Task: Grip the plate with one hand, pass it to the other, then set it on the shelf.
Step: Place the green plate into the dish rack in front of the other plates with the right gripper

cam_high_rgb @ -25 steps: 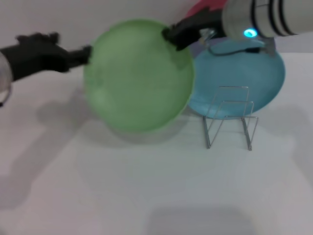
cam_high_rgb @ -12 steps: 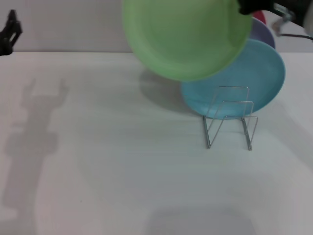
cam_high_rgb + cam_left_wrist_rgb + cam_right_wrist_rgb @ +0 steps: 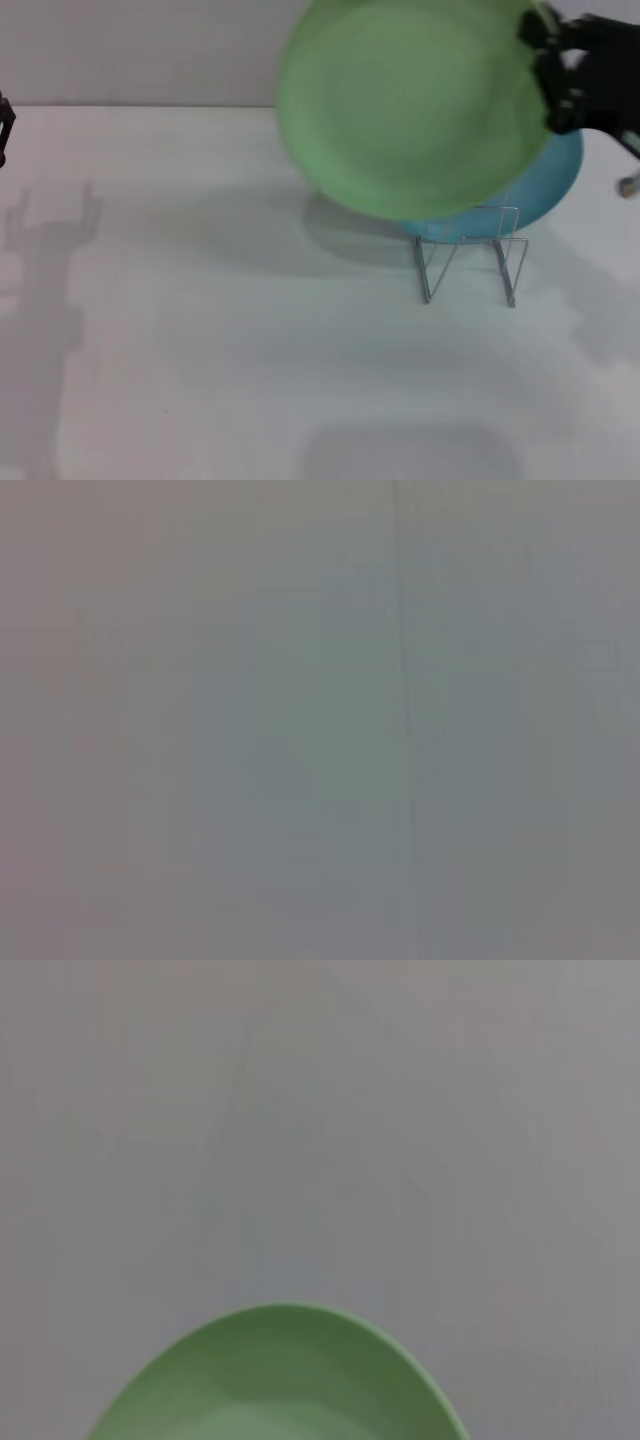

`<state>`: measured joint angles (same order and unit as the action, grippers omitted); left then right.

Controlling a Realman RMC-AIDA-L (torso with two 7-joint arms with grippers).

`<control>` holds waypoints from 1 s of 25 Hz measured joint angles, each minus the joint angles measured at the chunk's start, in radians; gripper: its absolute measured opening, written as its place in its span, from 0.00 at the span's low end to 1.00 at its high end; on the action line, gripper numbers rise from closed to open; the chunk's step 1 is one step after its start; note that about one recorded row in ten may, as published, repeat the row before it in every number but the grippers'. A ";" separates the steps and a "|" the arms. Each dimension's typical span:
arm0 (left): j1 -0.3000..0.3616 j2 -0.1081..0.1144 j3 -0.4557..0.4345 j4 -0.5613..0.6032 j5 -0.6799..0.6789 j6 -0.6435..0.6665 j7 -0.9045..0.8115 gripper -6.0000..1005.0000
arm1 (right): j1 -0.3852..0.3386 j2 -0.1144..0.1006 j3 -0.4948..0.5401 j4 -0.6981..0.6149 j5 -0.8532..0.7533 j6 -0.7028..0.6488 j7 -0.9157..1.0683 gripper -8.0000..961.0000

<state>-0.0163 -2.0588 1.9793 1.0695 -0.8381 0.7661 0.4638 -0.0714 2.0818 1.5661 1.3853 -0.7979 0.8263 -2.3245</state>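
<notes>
Fingers of our right gripper [image 3: 545, 75] clamp the plate's [image 3: 410, 105] right rim above the rack [image 3: 470, 250] (handover seemingly done); shelving remains. Left gripper [image 3: 4, 125] far left, grip unclear.

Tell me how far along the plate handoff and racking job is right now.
The handoff looks done: the right gripper alone holds the light green plate by its rim, up in the air. The left gripper is off at the table's far left edge, clear of the plate. In hand: carrying the plate above the wire plate rack. Left: lowering it into the rack, which holds a blue plate already.
</notes>
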 joint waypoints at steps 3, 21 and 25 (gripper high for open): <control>0.000 0.000 0.002 -0.020 0.021 0.006 -0.023 0.80 | 0.015 0.000 0.071 -0.121 0.102 0.165 -0.074 0.05; -0.051 -0.005 0.035 -0.129 0.076 0.017 -0.094 0.80 | 0.126 -0.004 0.386 -0.390 -0.112 0.530 -0.189 0.05; -0.070 -0.005 0.059 -0.160 0.076 0.021 -0.095 0.80 | 0.138 -0.002 0.398 -0.404 -0.118 0.533 -0.284 0.05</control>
<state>-0.0859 -2.0640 2.0381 0.9095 -0.7622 0.7869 0.3689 0.0662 2.0797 1.9641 0.9811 -0.9160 1.3589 -2.6086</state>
